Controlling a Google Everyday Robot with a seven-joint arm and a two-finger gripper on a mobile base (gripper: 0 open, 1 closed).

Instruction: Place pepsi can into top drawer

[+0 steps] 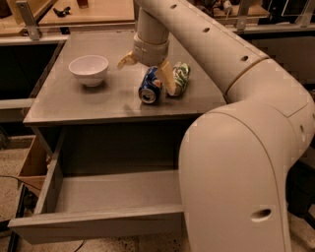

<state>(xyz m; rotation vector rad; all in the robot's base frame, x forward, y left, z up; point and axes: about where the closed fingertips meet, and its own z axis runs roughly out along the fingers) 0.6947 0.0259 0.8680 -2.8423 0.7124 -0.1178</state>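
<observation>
The pepsi can (150,85), blue with a silver end, lies on its side on the grey cabinet top (98,106). My gripper (146,70) hangs just above it, open, with one finger (126,60) to the can's left and the other finger (167,78) down between the pepsi can and a green-and-silver can (180,78). It holds nothing. The top drawer (108,194) stands pulled open below the cabinet top, and its box is empty.
A white bowl (89,69) stands on the cabinet top to the left of the cans. My arm's large cream body (241,177) covers the right side of the view and the drawer's right end. A wooden table (83,12) stands behind.
</observation>
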